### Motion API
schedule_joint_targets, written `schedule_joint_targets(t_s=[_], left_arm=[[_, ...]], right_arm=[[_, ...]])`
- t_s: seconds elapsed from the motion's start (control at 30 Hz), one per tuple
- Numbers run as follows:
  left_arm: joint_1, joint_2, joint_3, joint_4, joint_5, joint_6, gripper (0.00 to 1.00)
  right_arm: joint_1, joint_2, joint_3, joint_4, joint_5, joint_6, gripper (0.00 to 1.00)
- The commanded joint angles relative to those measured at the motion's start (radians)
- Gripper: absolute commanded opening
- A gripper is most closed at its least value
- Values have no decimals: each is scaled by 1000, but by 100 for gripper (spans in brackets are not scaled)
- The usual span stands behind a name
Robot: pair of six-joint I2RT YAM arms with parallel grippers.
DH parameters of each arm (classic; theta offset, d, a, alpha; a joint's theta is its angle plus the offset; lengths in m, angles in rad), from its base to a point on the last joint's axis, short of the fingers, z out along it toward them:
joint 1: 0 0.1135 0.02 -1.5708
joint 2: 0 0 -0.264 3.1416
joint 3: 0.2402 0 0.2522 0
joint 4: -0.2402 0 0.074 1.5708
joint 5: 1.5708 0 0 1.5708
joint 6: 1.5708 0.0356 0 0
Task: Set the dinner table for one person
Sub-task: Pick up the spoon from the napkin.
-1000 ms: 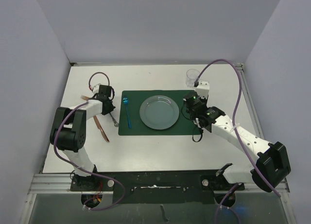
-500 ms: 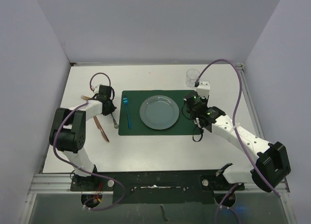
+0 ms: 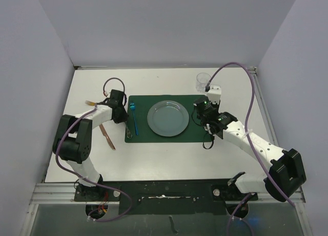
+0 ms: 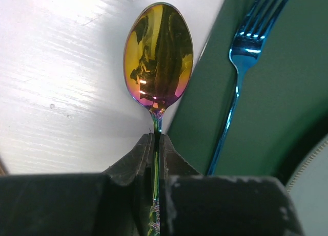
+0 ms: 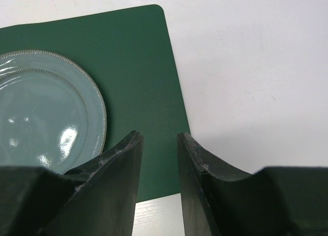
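My left gripper (image 4: 156, 140) is shut on the thin handle of an iridescent spoon (image 4: 159, 57). The spoon's bowl lies over the left edge of the dark green placemat (image 4: 277, 118), right beside a blue fork (image 4: 241, 67). From above, the left gripper (image 3: 123, 115) stands at the mat's left edge, with the spoon (image 3: 128, 132) showing below it. A teal plate (image 3: 168, 118) rests mid-mat on the white dinner table (image 3: 154, 159). My right gripper (image 5: 160, 138) hangs open and empty over the placemat's (image 5: 138, 57) right edge, beside the plate (image 5: 41, 108).
A clear glass (image 3: 203, 81) stands beyond the placemat's far right corner. A copper knife (image 3: 106, 135) lies on the table left of the mat, with a gold utensil tip (image 3: 89, 102) farther left. White walls enclose the table on three sides.
My left gripper has carried the spoon to the right, from the bare table onto the placemat's left edge beside the blue fork. The right arm has stayed still.
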Motion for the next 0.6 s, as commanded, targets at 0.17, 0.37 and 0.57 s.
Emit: schedule_joint_targets(t_s=[0.17,0.37,0.57], left_arm=[[-13,-66,44,19,10,13,0],[-44,-56,65,61,19,40,0],[-87,-41,93,112,49,64,0]], right_arm=[[-14,0,10,45,13,-8,34],[-15,9,12,45,9,-10,34],[-18,14,11,41,9,-10,34]])
